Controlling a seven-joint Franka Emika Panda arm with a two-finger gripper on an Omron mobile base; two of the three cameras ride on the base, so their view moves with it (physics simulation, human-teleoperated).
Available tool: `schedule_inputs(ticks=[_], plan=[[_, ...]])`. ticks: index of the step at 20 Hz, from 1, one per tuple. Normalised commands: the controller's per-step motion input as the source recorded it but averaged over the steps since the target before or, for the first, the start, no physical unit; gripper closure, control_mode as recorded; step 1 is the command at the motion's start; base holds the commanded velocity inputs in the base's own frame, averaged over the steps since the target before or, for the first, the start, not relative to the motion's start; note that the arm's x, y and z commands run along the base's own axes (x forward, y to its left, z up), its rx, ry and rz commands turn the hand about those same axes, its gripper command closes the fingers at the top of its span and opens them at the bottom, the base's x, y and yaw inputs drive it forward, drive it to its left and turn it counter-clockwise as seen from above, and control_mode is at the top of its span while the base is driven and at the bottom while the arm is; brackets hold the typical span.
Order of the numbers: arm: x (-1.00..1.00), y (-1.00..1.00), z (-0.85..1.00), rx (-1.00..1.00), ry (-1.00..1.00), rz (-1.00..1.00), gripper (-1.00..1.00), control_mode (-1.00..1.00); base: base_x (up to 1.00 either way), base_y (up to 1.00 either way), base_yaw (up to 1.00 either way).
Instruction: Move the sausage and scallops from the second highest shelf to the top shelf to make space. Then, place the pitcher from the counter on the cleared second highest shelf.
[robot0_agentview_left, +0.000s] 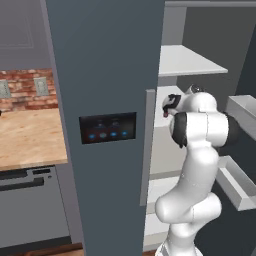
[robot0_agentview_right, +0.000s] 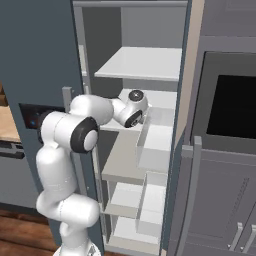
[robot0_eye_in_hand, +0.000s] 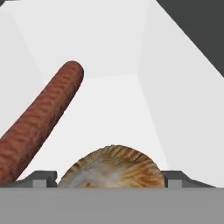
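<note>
The scallops (robot0_eye_in_hand: 112, 167) look like a ribbed, fan-shaped shell in the hand view, tan and golden-brown with a paler patch low in the middle, sitting on the pale shelf floor right at the bottom of that view. It sits between the two dark fingertips (robot0_eye_in_hand: 41, 178), and the gripper (robot0_eye_in_hand: 109, 179) has its jaws spread wide, one tip on each side of the shell with nothing clamped. Whether the tips actually touch the shell is hard to tell. Just to the left lies the sausage (robot0_eye_in_hand: 41, 118), a long reddish-brown link with a bumpy skin and a rounded far end, running diagonally from the lower left toward the back of the shelf, close beside the scallops but apart from them. Both things are inside the dark grey fridge (robot0_agentview_left: 107, 75), on the shelf below the top shelf (robot0_agentview_right: 142, 62), with white walls around them. From the base views, the white arm (robot0_agentview_right: 70, 150) rises from the floor, bends at the elbow, and reaches forward into the open fridge at about the level of that second shelf, wrist pushed in past the door edge, hand tilted steeply down toward the shelf floor
</note>
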Motion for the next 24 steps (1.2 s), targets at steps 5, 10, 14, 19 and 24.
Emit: schedule_inputs(ticks=[5, 10, 14, 19, 24], plan=[[-1.0, 0.07, 0.08, 0.0, -0.01, 0.0, 1.0, -1.0, 0.0, 0.0, 0.0], [-0.86, 0.15, 0.77, 0.0, -0.12, 0.0, 1.0, -1.0, 0.0, 0.0, 0.0], [-0.89, 0.13, 0.98, -0.04, -0.11, 0.0, 1.0, -1.0, 0.0, 0.0, 0.0], [-0.87, 0.13, 1.0, -0.08, -0.09, 0.0, 1.0, -1.0, 0.0, 0.0, 0.0], [-0.73, 0.12, 1.0, -0.08, -0.04, 0.0, 1.0, -1.0, 0.0, 0.0, 0.0]])
